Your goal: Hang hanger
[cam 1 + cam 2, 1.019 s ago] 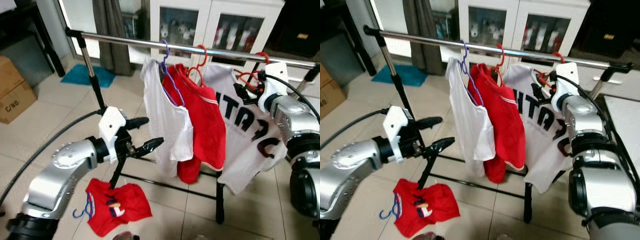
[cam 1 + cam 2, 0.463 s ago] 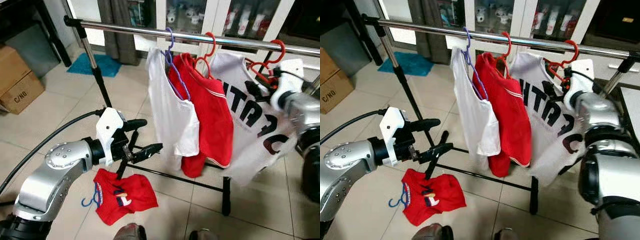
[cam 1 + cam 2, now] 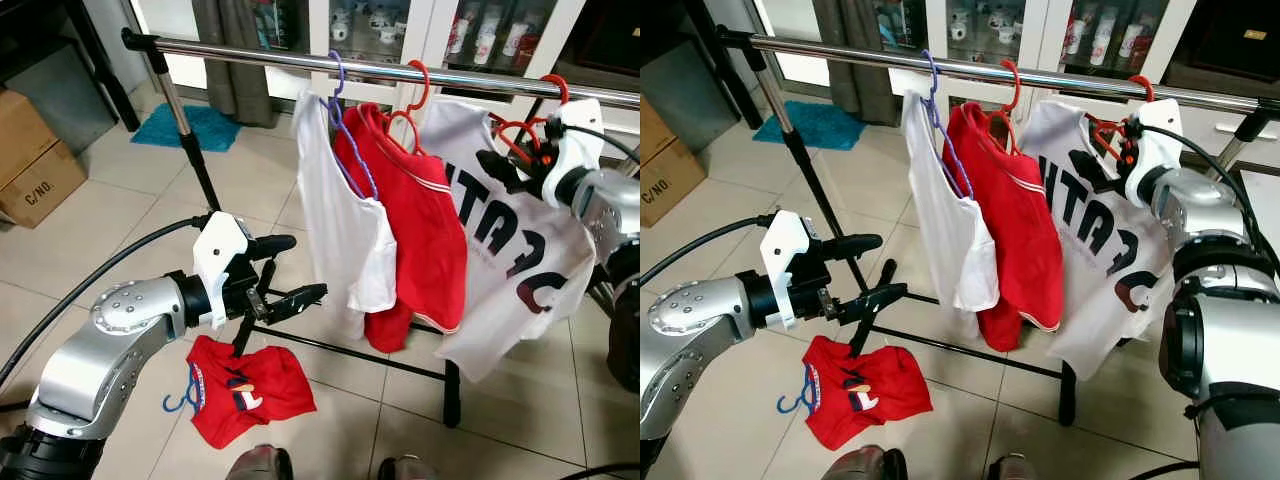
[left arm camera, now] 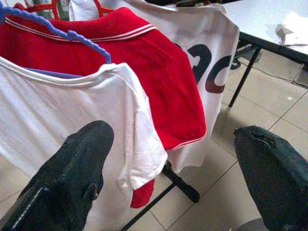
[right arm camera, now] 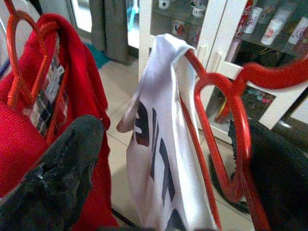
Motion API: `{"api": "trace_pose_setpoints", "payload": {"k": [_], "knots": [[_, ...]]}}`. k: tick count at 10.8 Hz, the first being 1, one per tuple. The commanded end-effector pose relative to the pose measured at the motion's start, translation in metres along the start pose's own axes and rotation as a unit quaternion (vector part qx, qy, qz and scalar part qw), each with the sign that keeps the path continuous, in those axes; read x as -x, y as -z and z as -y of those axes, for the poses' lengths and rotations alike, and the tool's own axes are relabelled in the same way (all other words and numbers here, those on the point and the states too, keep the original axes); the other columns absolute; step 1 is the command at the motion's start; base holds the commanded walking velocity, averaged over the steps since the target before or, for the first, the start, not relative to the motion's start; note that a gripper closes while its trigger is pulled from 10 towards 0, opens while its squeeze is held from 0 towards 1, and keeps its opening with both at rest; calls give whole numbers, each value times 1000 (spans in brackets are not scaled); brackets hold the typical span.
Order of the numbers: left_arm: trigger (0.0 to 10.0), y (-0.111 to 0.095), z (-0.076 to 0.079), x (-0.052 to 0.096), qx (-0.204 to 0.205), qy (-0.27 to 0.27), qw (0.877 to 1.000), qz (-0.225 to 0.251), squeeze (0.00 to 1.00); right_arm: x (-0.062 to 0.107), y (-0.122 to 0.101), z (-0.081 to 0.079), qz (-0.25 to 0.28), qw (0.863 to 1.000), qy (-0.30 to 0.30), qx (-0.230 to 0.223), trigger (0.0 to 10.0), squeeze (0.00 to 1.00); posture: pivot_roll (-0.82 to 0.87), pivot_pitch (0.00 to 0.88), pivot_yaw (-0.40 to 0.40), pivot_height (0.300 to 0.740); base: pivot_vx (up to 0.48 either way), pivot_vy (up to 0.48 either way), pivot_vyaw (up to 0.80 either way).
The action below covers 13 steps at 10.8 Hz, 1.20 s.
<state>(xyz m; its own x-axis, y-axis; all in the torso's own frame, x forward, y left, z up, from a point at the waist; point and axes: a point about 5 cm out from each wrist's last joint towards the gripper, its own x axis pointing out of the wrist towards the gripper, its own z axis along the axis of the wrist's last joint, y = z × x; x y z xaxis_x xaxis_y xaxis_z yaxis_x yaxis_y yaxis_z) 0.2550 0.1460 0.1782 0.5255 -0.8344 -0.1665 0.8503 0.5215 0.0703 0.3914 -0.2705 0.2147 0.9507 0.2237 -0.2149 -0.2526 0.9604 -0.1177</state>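
A chrome rail (image 3: pixel 400 72) carries a white shirt (image 3: pixel 335 215) on a purple hanger, a red shirt (image 3: pixel 410 220) on a red hanger, and a lettered white jersey (image 3: pixel 500 250) on a red hanger (image 3: pixel 520 135). My right gripper (image 3: pixel 505 160) is open just under the rail. The jersey's red hanger (image 5: pixel 231 130) runs between its fingers, close to one of them. My left gripper (image 3: pixel 308 265) stands open lower down, left of the white shirt and holding nothing. On the floor below it lies a red shirt (image 3: pixel 245 385) on a blue hanger (image 3: pixel 180 395).
The rack's black base bar and foot (image 3: pixel 452 395) cross the tiled floor. A cardboard box (image 3: pixel 30 170) and a teal mat (image 3: pixel 185 125) lie to the left, and a white glass-door cabinet (image 3: pixel 400 25) stands behind. A black cable (image 3: pixel 100 290) trails by my left arm. A table (image 4: pixel 269 19) stands beyond the jersey.
The camera has tipped down since a second ago. My right gripper has stayed at about the same height beside the jersey's hanger. The left gripper has stayed open in place.
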Motion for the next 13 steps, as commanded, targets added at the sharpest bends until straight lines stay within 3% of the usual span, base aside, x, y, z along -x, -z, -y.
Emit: {"api": "trace_pose_setpoints", "payload": {"k": [1, 2, 3, 4, 6, 13], "knots": [[10000, -1, 0, -1, -7, 6, 1000, -4, 851, 0, 0, 2, -21, 1000, 11, 10, 10000, 0, 39, 142, 50, 740, 0, 0, 0], [10000, -1, -1, -2, -8, 5, 1000, -5, 847, 0, 1, 4, -32, 999, 25, 14, 9647, 0, 35, 135, 47, 740, 0, 0, 0], [10000, -1, -2, -2, -9, 4, 1000, -5, 851, 0, -3, 5, -30, 999, 32, 2, 1804, 0, 32, 128, 44, 740, 0, 0, 0], [10000, -1, -2, -3, -10, 4, 1000, -6, 847, 1, -6, 7, -32, 999, 40, -5, 0, 0, 28, 121, 43, 740, 0, 0, 0], [10000, -2, -4, -6, -13, 4, 1000, -3, 851, 2, -10, 10, -33, 998, 44, -26, 0, 0, 21, 109, 40, 740, 0, 0, 0], [10000, 0, -3, -10, -17, 11, 1000, -1, 855, 6, -9, 15, -54, 996, 59, -27, 0, 0, 10, 78, 35, 740, 0, 0, 0]]}}
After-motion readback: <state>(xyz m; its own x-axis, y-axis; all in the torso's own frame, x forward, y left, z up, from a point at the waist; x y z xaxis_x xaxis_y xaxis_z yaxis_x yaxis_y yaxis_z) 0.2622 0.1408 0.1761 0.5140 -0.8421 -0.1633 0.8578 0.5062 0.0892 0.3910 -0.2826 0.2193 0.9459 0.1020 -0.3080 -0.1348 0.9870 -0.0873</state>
